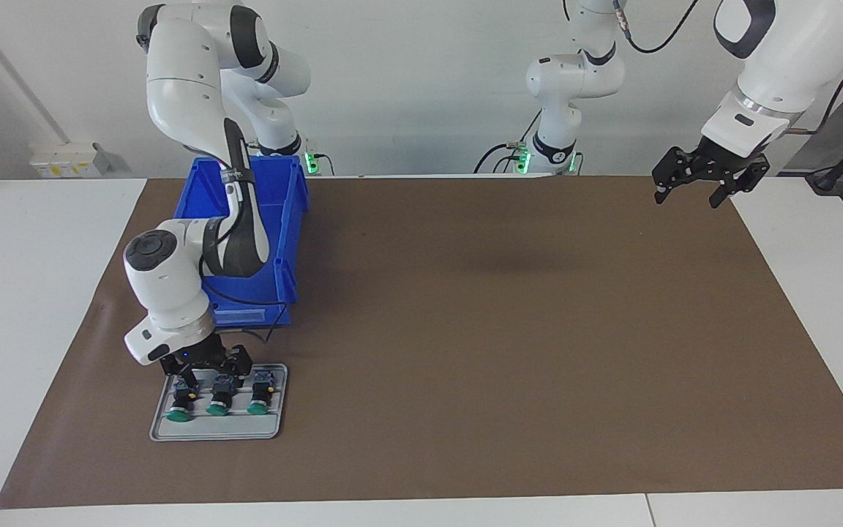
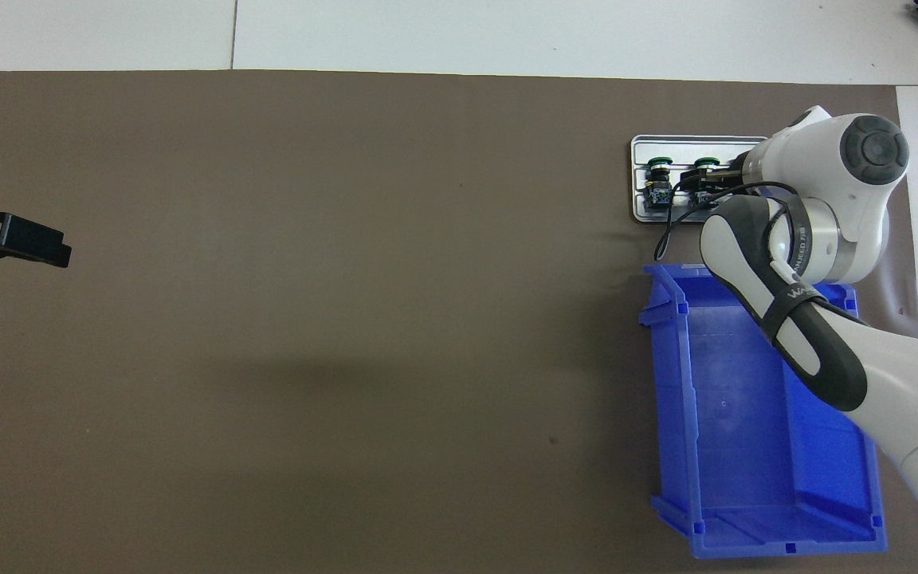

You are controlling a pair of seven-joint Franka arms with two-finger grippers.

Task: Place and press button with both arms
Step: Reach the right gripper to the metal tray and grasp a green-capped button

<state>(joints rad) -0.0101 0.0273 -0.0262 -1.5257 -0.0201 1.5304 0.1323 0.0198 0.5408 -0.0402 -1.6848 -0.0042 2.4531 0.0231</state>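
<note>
Facing view: right hand [image 1: 205,364] sits low on the grey tray [image 1: 218,432] beside the blue bin [image 1: 286,241], fingers spread wide. Three green-capped buttons [image 1: 219,394] lie in the tray. Left hand [image 1: 707,179] waits, fingers spread wide, over the tabletop [image 1: 502,329].

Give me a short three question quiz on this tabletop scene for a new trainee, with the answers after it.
1. True or false: the right gripper is down at the grey tray.
2. How many green-capped buttons lie on that tray?
3. What does the left gripper hang over: (a) the blue bin, (b) the brown mat's corner at the left arm's end, (c) the tray?

Key:
1. True; it is at the row's middle button.
2. Three.
3. b; that arm waits.
</note>
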